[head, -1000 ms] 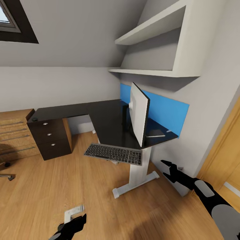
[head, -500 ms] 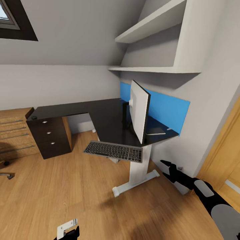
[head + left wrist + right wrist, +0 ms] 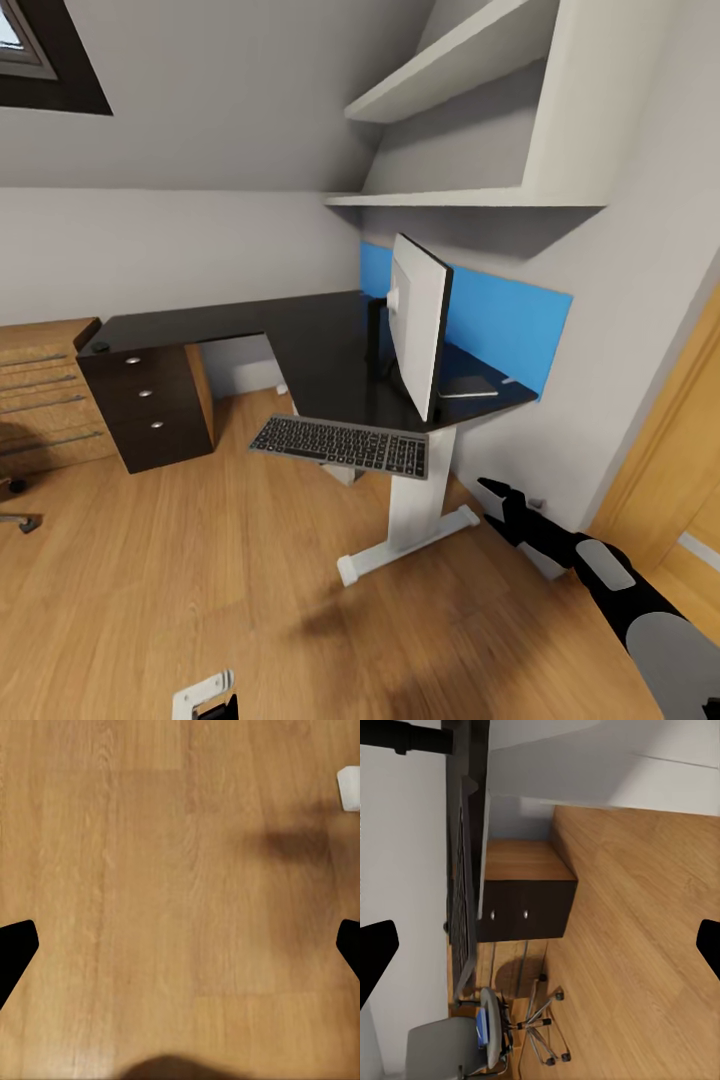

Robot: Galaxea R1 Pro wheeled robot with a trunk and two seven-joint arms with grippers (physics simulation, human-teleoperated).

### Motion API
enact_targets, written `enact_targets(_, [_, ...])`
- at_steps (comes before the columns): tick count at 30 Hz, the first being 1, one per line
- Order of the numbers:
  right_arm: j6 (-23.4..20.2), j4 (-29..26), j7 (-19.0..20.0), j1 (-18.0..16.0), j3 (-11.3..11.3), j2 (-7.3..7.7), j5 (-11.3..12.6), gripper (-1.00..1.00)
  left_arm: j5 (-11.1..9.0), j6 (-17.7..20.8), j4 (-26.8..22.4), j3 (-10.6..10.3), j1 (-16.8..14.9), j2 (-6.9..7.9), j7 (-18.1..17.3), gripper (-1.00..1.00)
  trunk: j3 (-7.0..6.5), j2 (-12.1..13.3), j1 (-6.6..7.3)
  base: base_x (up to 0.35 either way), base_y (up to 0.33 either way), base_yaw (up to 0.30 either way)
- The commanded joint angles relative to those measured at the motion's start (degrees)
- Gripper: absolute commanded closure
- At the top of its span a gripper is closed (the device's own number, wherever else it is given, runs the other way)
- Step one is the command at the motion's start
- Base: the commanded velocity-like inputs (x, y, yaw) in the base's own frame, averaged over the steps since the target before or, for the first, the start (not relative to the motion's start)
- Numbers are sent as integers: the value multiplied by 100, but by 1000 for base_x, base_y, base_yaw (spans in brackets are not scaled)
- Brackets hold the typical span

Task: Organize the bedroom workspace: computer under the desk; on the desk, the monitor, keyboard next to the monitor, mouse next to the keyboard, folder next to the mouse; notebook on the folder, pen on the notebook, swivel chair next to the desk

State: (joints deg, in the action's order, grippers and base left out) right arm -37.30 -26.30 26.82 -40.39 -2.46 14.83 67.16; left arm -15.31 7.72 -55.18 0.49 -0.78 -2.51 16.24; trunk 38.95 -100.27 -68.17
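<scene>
Head view, desk: the dark L-shaped desk (image 3: 310,345) is standing against the blue wall panel (image 3: 500,325), carrying the monitor (image 3: 418,325) edge-on toward the camera.
Head view, keyboard: the keyboard (image 3: 340,446) is showing off the desk's front edge, about level with the top; whether anything is supporting it I cannot tell.
Head view, flat item: something thin and pale (image 3: 468,387) is lying on the desk behind the monitor; too small to name.
Head view, arms: the right gripper (image 3: 497,496) is reaching toward the wall beside the desk leg (image 3: 415,505), carrying nothing; its finger gap is not readable here. A sliver of the left gripper (image 3: 205,700) is peeking in at the bottom edge.
Left wrist view: the left gripper's fingertips (image 3: 16,952) are sitting wide apart, empty, over bare wooden floor (image 3: 165,870).
Right wrist view: the right fingertips (image 3: 375,956) are spread wide, empty. The swivel chair (image 3: 487,1031) is standing apart from the desk, with a blue item, probably the folder (image 3: 481,1024), on its seat.
Progress: the monitor looks placed; keyboard, folder and chair appear undone; mouse, notebook, pen and computer I cannot locate.
</scene>
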Motion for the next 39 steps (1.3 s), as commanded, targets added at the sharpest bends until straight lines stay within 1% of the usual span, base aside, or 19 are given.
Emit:
enact_targets(1, [-43, 2, 15, -4, -26, -4, 13, -100, -30, 22, -7, 4, -1, -3, 18, -100, 24, -44, -22, 0, 0, 0])
enact_targets(6, [-46, -3, 49, -4, -23, -6, 21, -100, -9, -43, -2, -8, -1, -12, 23, -100, 114, -245, -132, 0, 0, 0])
enact_targets(7, [-50, -4, 58, -4, -22, -6, 22, -100, -5, -91, 2, -23, -1, -15, 25, -100, 114, -245, -132, 0, 0, 0])
enact_targets(8, [-56, -6, 117, -5, -25, -7, 25, -100, 0, -216, 6, -67, -1, -20, 9, -100, 114, -245, -132, 0, 0, 0])
enact_targets(13, [-57, -7, 200, -4, -26, -12, 26, -100, 6, -267, 72, -124, -1, -14, -4, -100, 114, -245, -132, 0, 0, 0])
enact_targets(17, [-58, -6, 213, -4, -24, -14, 24, -100, 68, -275, 177, -174, -1, -7, -1, -100, 114, -245, -132, 49, 0, 0])
enact_targets(22, [-58, 0, 218, -6, -22, -16, 23, -100, 193, -279, 230, -195, -1, -4, -4, -100, 114, -245, -132, 173, 0, 0])
enact_targets(31, [-58, 7, 219, -4, -16, -22, 18, -100, 228, -279, 243, -198, -1, -4, -3, -100, 114, -245, -132, 58, 0, 0])
enact_targets(37, [-55, 14, 215, -4, -11, -30, 15, -100, 230, -279, 245, -199, -1, -4, -6, -100, 114, -245, -132, 228, 0, 0])
enact_targets(38, [-54, 15, 214, -4, -11, -34, 14, -100, 230, -279, 245, -199, -1, -4, -6, -100, 114, -245, -132, 147, 0, 0])
enact_targets(39, [-51, 12, 212, -6, -9, -137, -1, -100, 230, -279, 245, -199, -1, -4, -2, -100, 114, -245, -132, 60, 0, 0])
